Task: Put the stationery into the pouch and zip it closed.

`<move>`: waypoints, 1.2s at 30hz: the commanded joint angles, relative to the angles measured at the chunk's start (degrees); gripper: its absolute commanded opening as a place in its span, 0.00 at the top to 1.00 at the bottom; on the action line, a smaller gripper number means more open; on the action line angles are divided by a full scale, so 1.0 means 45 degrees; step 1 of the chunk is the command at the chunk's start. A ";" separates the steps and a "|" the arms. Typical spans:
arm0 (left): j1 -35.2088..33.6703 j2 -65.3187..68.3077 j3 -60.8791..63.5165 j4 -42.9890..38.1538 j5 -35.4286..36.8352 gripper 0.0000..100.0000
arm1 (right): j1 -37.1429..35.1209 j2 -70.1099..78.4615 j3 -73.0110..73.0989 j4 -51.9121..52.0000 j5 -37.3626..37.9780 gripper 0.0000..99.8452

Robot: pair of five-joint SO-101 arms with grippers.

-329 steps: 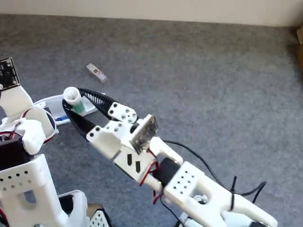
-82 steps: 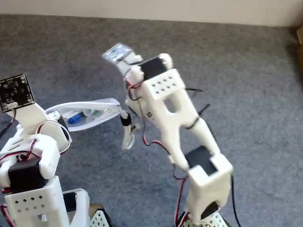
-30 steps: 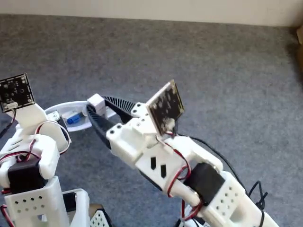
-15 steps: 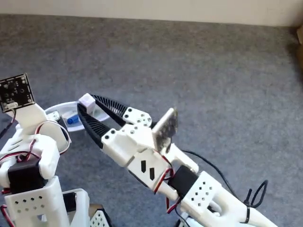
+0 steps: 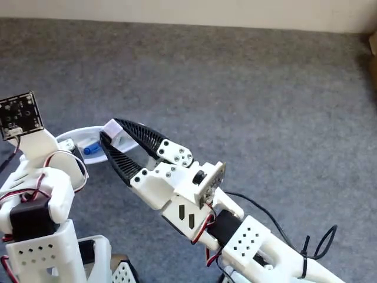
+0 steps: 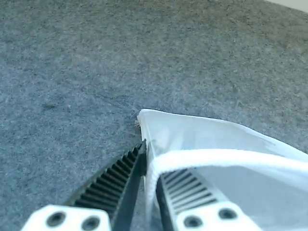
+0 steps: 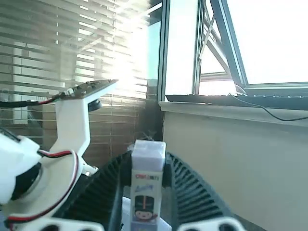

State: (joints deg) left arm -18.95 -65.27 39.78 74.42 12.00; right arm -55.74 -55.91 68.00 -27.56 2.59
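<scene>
- White eraser [image 5: 111,127]: no longer on the far carpet [image 5: 265,88]; it now sits over the open mouth of the pouch [image 5: 75,131].
- Right gripper [image 5: 108,132]: clamped on the eraser, fingers narrowly apart.
- Left gripper [image 6: 150,168]: pinches the pouch rim, closed on the fabric.
- Blue item [image 5: 89,149]: lies inside the pouch.
- Judgement: release is next; zipping is not yet begun.

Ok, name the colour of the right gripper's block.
The block is white with a printed figure; best in the right wrist view.
</scene>
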 commanded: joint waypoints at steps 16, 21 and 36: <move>0.0264 -0.0244 -0.0088 0.0000 -0.0137 0.99 | 0.0576 0.3839 -0.0107 -0.2413 0.4181 1.00; 0.0264 -0.0244 -0.0068 0.0000 -0.0137 0.99 | 0.0557 0.3839 -0.0127 -0.1631 0.4864 0.97; 0.0264 -0.0244 -0.0049 -0.0020 -0.0137 0.99 | 0.0557 0.3819 -0.0127 -0.0420 0.4884 0.76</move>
State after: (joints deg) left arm -18.95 -65.19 39.87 74.42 12.00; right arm -54.33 -38.95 67.82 -30.02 23.78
